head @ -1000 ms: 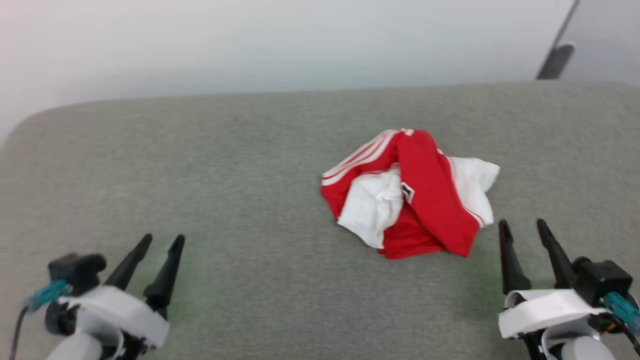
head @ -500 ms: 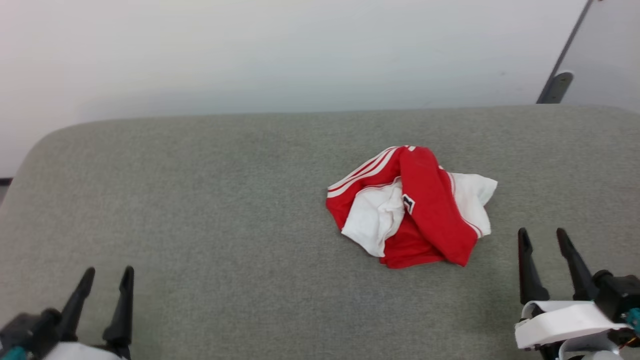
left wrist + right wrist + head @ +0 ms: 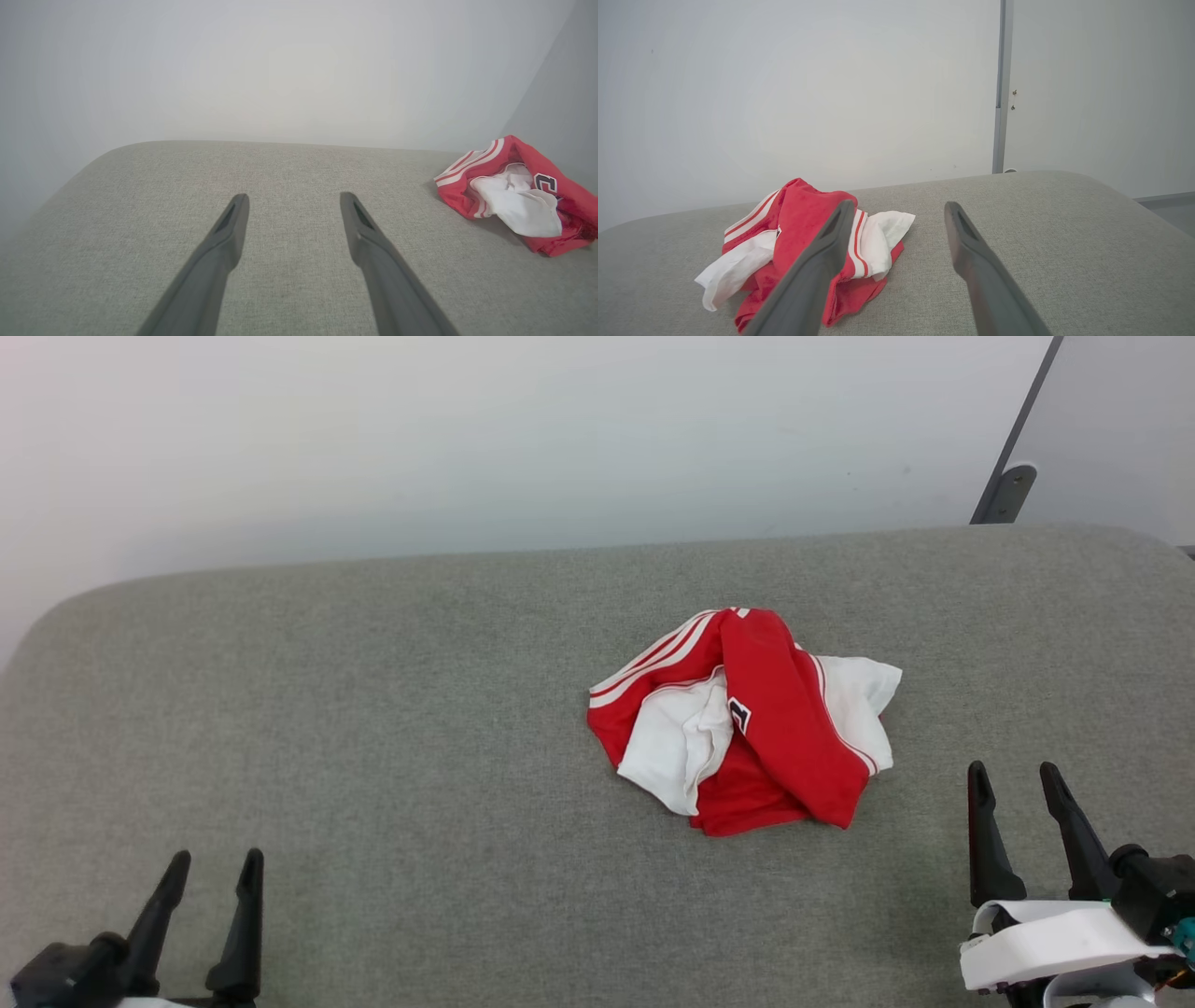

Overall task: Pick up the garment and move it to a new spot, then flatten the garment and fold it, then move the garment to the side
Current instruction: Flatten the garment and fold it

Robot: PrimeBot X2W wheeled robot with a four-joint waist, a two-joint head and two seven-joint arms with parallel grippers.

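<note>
The garment [image 3: 742, 719] sat crumpled right of center on the grey table [image 3: 373, 728], nothing touching it. Both the left gripper [image 3: 217, 855] and right gripper [image 3: 1013, 767] hung wide apart & empty at the near edge, prob staged for the pickup. The right one was closer.

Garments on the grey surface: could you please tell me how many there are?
1. The garment lies crumpled right of centre on the surface, nearer the right gripper; the heap could hide a smaller piece.
</note>
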